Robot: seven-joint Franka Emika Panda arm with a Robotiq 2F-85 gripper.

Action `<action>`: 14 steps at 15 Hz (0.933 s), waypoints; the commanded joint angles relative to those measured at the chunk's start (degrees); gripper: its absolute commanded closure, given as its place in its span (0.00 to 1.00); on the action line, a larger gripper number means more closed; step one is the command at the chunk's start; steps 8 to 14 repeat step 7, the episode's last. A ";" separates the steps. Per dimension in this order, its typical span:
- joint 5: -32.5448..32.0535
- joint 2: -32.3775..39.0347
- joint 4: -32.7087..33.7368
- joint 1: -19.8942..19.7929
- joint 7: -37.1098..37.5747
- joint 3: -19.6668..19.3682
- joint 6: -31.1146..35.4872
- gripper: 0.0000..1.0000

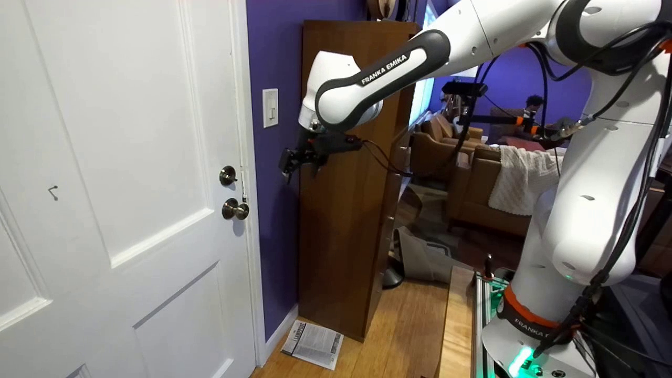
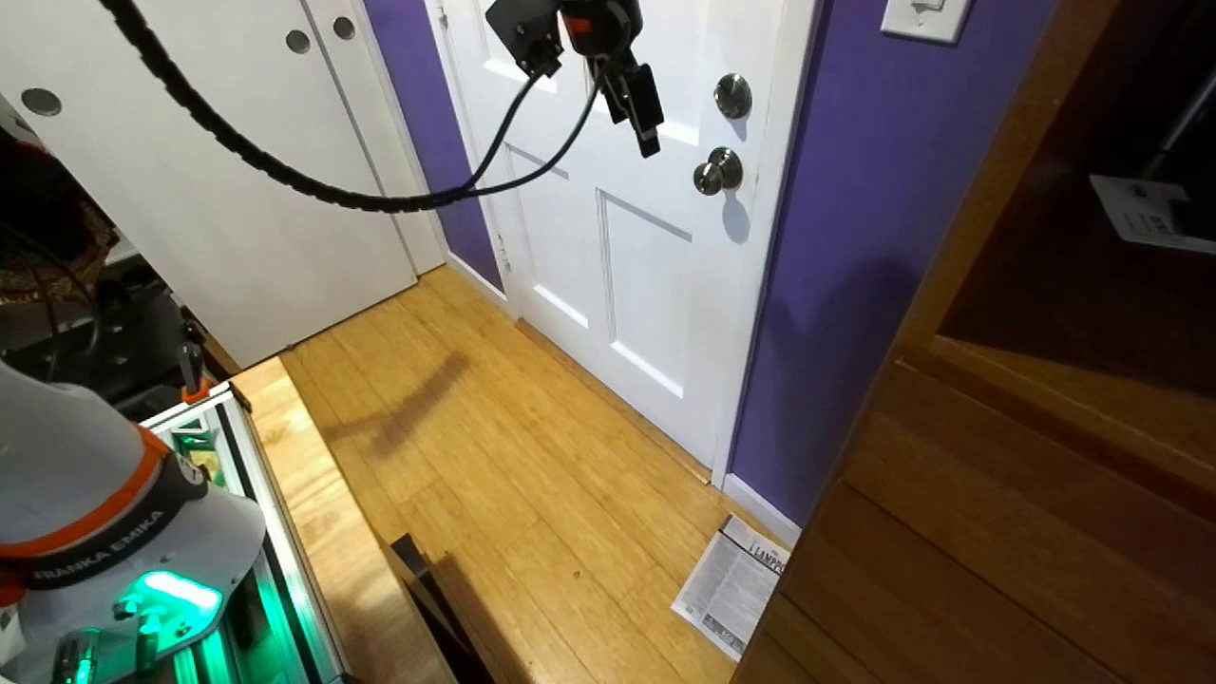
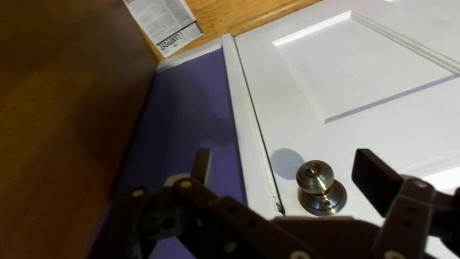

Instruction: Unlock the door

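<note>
A white door (image 1: 142,131) is shut in its frame; it also shows in the wrist view (image 3: 287,108). A round metal deadbolt (image 1: 227,175) sits above a round metal knob (image 1: 234,209) near the door's edge. Both show in both exterior views, the deadbolt (image 2: 732,96) above the knob (image 2: 717,172). In the wrist view the knob (image 3: 315,176) has a small turn piece in its face and appears between the fingers; the deadbolt is out of that view. My gripper (image 3: 283,158) is open and empty, pointing downward, apart from the door, in front of the purple wall in an exterior view (image 1: 302,172).
A tall brown cabinet (image 1: 346,210) stands close beside the gripper and fills the left of the wrist view (image 3: 64,108). A light switch (image 1: 270,107) is on the purple wall (image 1: 278,220). A newspaper (image 1: 313,344) lies on the floor. A cable (image 2: 380,202) hangs from the arm.
</note>
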 commanded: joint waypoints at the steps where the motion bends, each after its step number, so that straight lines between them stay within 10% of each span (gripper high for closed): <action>1: -13.07 -3.44 -2.20 1.42 10.54 1.53 -7.22 0.00; 14: -8.79 -1.31 -0.06 0.84 6.92 0.64 -4.61 0.00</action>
